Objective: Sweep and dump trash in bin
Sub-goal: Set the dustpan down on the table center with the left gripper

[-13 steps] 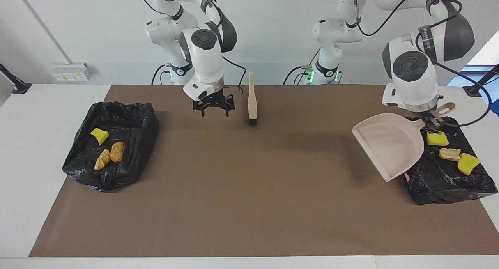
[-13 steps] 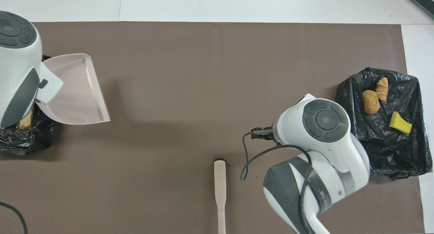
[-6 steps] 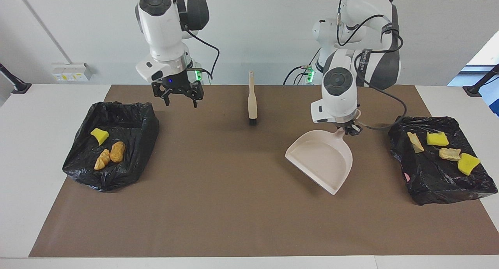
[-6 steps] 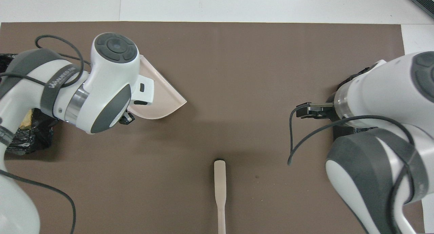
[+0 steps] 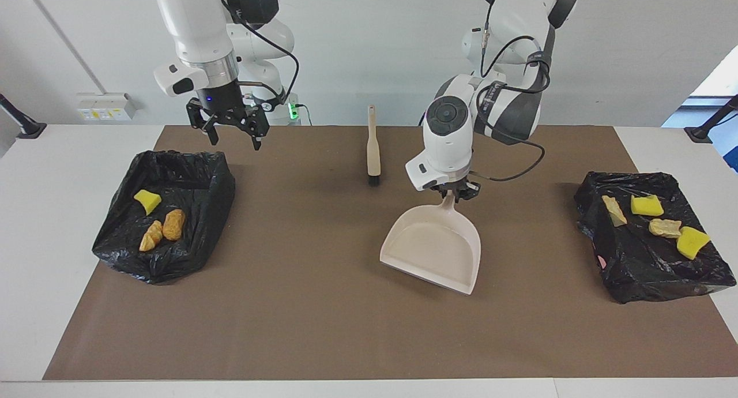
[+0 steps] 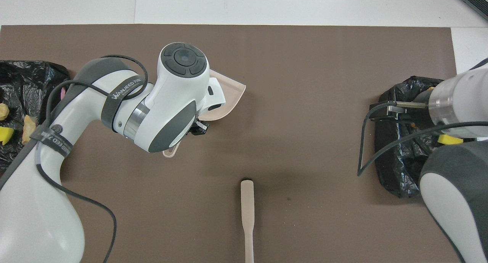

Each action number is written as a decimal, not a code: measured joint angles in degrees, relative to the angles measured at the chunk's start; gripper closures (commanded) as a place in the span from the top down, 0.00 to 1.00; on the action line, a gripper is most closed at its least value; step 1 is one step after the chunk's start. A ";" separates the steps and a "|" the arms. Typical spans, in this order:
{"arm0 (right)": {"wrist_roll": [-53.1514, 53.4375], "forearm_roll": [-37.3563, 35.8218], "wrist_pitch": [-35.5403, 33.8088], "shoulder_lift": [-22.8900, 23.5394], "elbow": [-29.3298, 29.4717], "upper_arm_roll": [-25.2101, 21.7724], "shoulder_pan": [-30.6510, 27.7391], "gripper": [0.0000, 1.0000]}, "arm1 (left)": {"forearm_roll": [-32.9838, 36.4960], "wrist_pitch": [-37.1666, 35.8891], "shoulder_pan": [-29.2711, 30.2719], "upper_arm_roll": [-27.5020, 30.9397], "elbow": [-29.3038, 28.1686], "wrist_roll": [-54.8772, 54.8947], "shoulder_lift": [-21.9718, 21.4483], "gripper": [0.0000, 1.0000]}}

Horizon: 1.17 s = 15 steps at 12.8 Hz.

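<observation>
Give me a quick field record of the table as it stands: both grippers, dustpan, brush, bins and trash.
left gripper: shut on the beige plastic dustpan handle, over the mat's middle
right gripper: open, empty, raised near the black-bagged bin at the right arm's end
brush: beige, lying on the brown mat, untouched
right-end bin holds: one yellow sponge piece, two orange bread-like chunks
left-end bin holds: four scraps
mat: no loose trash seen

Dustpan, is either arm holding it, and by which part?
Yes. The left gripper holds the dustpan by its handle; the right gripper is open and holds nothing.
</observation>
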 measured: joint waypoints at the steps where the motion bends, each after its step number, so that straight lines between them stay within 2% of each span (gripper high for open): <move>1: -0.13 0.00 -1.56 -0.24 1.33 -0.86 -0.01 1.00 | -1.69 1.67 -0.67 -0.02 0.54 -3.63 0.27 0.00; 4: -2.42 0.00 -4.61 -1.42 4.00 -3.56 -0.03 1.00 | -2.83 2.85 -4.10 0.06 4.76 -13.41 3.57 0.00; 8: -8.94 0.00 -5.26 -3.54 4.48 -8.81 -0.07 1.00 | -2.83 4.01 -8.77 0.32 11.36 -23.99 11.70 0.00; 10: -14.35 0.00 -5.47 -3.60 4.37 -10.35 -0.09 1.00 | -2.83 5.45 -9.65 0.31 12.90 -26.15 14.51 0.00; 12: -16.07 0.01 -6.87 -3.43 4.29 -10.39 -0.06 1.00 | -2.83 6.09 -10.00 0.30 13.27 -26.41 15.44 0.00; 13: -16.36 0.02 -7.89 -3.35 4.28 -10.31 -0.03 1.00 | -2.83 6.15 -10.28 0.28 13.27 -26.45 15.56 0.02; 14: -16.37 0.02 -8.94 -3.34 4.28 -10.24 -0.01 1.00 | -2.83 6.15 -10.51 0.27 13.26 -26.47 15.56 0.13; 15: -16.37 0.02 -10.25 -3.35 4.28 -10.21 -0.01 1.00 | -2.83 6.14 -10.72 0.27 13.18 -26.47 15.57 0.15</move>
